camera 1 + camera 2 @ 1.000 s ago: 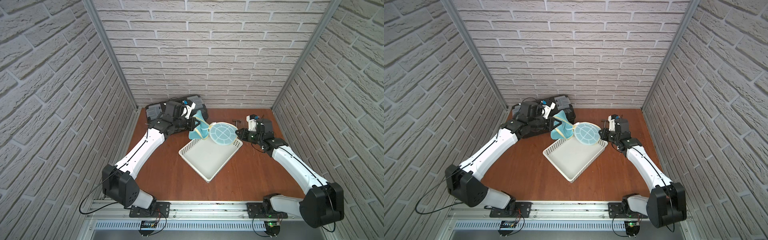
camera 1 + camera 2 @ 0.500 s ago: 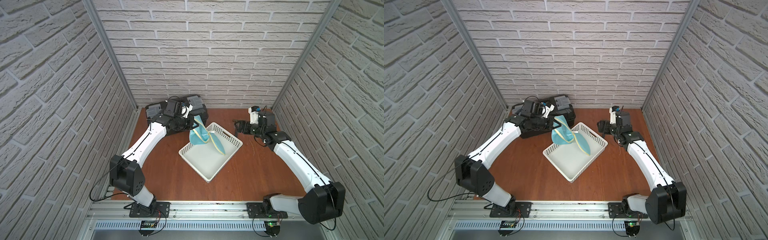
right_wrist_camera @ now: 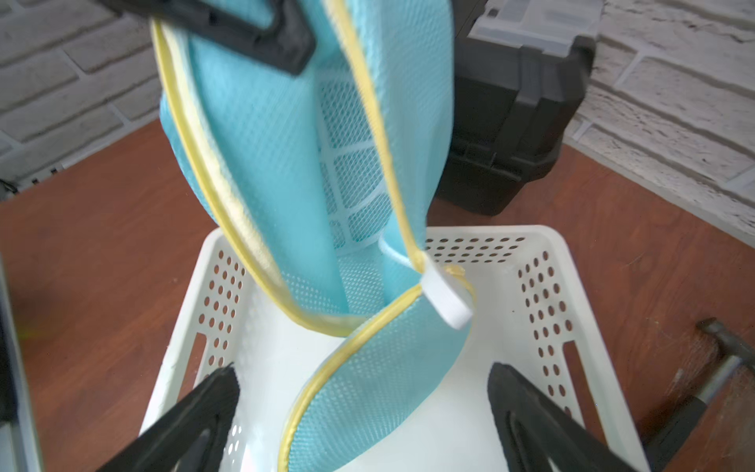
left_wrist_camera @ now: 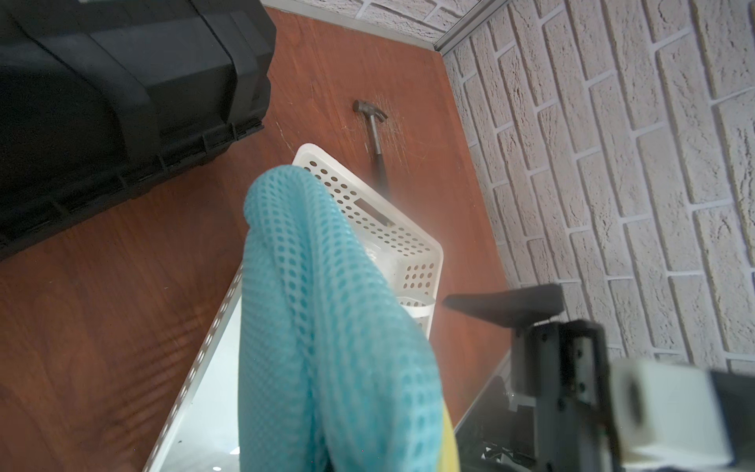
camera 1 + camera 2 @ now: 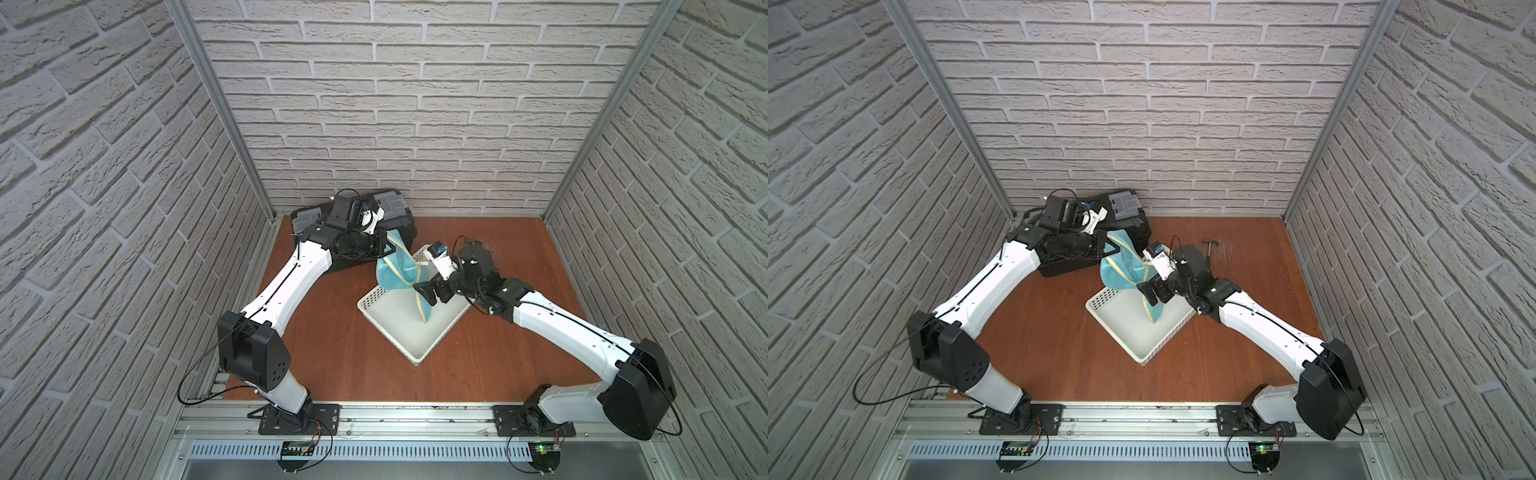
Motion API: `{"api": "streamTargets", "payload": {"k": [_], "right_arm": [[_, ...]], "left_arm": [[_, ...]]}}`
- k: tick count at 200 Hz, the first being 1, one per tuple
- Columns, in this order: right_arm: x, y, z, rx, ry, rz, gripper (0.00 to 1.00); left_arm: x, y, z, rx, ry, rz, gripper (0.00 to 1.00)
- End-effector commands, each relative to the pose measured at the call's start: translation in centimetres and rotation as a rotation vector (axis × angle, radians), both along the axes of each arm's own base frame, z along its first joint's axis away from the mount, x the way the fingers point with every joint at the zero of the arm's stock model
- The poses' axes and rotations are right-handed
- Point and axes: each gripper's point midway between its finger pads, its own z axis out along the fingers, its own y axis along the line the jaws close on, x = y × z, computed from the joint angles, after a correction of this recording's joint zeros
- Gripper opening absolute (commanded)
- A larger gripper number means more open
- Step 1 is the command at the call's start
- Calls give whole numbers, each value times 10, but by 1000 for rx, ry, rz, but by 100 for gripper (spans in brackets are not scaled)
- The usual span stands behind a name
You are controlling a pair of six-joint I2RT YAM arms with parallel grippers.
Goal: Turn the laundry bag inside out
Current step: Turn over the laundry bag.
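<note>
Bunched light-blue mesh laundry bag [image 4: 327, 327] held over a white perforated basket [image 4: 412, 241] on the wooden surface [image 4: 122, 286]; a hammer [image 4: 375, 135] lies just beyond, with a black toolbox [image 4: 122, 81] near.

Both top views look steeply down from high above the table's [image 5: 332, 353] near edge toward the far brick wall [image 5: 415, 124], covering the whole table. The wrist views sit close, facing each other across the basket [image 4: 408, 245] and laundry bag [image 3: 265, 163] they share.

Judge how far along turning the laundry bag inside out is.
Done: the laundry bag hangs lifted over the white basket. In hand: left pincer shut on its top, right pincer open beside its lower fold. Left: pulling it through; no completed turn shows.
</note>
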Motion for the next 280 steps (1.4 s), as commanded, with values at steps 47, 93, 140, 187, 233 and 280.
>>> {"api": "streamTargets", "payload": {"k": [47,93,140,187,233,280], "right_arm": [[-21,1,-38,-138,-248,-276,99],[-17,-12,-74,-269,-281,-353,100],[19,-9,-71,-265,-293,-373,50],[6,-2,-36,25,-67,-83,3],[-45,-16,9,292,229,222,3],[-72,-26,43,467,480,375,3]], "left_arm": [[5,3,16,9,-56,18,0],[5,4,16,10,-56,22,0],[4,6,15,18,-58,24,0],[3,16,7,96,-96,-11,0],[-7,13,10,177,-210,-209,0],[1,38,2,407,-410,-244,0]]}}
